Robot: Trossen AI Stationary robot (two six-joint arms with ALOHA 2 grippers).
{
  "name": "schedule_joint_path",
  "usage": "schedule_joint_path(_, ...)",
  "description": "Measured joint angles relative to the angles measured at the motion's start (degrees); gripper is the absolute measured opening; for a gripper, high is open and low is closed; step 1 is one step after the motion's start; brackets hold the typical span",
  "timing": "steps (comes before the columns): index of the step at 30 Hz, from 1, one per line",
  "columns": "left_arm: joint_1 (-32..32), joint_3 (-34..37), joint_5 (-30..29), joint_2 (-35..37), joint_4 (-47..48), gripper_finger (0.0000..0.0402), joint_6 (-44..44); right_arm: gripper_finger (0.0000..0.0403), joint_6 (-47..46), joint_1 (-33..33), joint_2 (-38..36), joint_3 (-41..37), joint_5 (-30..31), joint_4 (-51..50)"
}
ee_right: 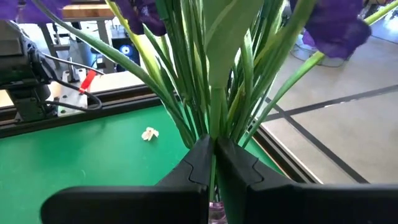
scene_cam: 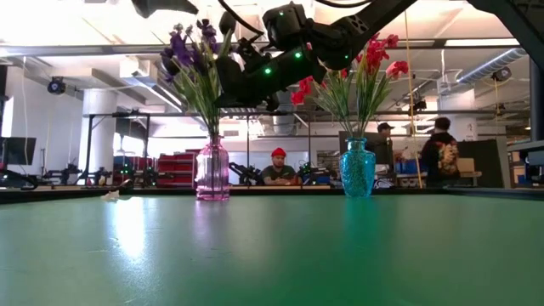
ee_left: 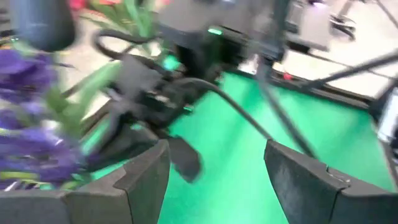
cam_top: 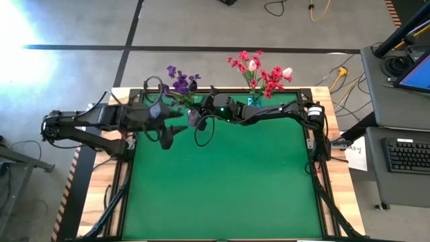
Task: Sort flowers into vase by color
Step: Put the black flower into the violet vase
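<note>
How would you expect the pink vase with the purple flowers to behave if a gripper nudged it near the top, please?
The pink vase would probably tip rather than slide: it looks tall and narrow, with purple flowers reaching high above it. It looks like glass, so likely slippery and breakable. The right gripper, shut on a stem right above it, could tug it over.

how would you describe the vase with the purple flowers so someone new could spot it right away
Look along the far edge of the green table, where two glass vases stand side by side. The pink vase holds the purple flowers on long green stems, directly beneath the dark arms. Its neighbour, the teal vase, holds red flowers instead.
</note>
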State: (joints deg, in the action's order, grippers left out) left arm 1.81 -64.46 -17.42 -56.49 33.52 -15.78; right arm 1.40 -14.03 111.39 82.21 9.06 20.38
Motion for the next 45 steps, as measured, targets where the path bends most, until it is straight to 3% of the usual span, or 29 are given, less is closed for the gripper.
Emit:
schedule_joint_path(3, 4.92, 0.6, -2.86, 0.0, 0.55, 0.0246, 0.25, 0.0012, 0.01, 0.01, 0.0, 0.0, -0.02, 0.0)
schedule_joint_path(9, 18.99, 5.84, -26.37, 0.0, -0.88, 0.0241, -0.9, 0.0012, 0.17, 0.01, 0.0, 0.0, -0.02, -0.02)
schedule_joint_path(14, 28.75, 10.68, -30.3, -0.89, -2.56, 0.024, -1.44, 0.0012, 0.76, 0.01, 0.0, 0.0, -0.02, 0.0)
schedule_joint_path(18, 33.66, 18.11, -38.01, -2.18, -9.22, 0.024, -4.44, 0.0012, 0.73, 0.01, 0.01, 0.0, -0.02, 0.0)
schedule_joint_path(23, 34.68, 30.64, -42.42, -4.0, -26.93, 0.024, -9.11, 0.0012, 0.6, 0.01, 0.02, 0.0, -0.03, -0.02)
schedule_joint_path(30, 34.33, 43.39, -50.1, -8.79, -51.07, 0.0239, -6.57, 0.0012, -0.22, 0.01, 0.02, 0.02, -0.04, -0.17)
schedule_joint_path(36, 32.52, 44.79, -52.01, -12.09, -58.97, 0.0239, -6.03, 0.0012, -0.12, 0.05, 0.02, 0.02, -0.09, -0.88)
schedule_joint_path(45, 30.35, 40.43, -50.34, -16.87, -59.16, 0.024, -8.83, 0.0012, 0.01, 0.12, 0.02, 0.02, -0.26, -1.38)
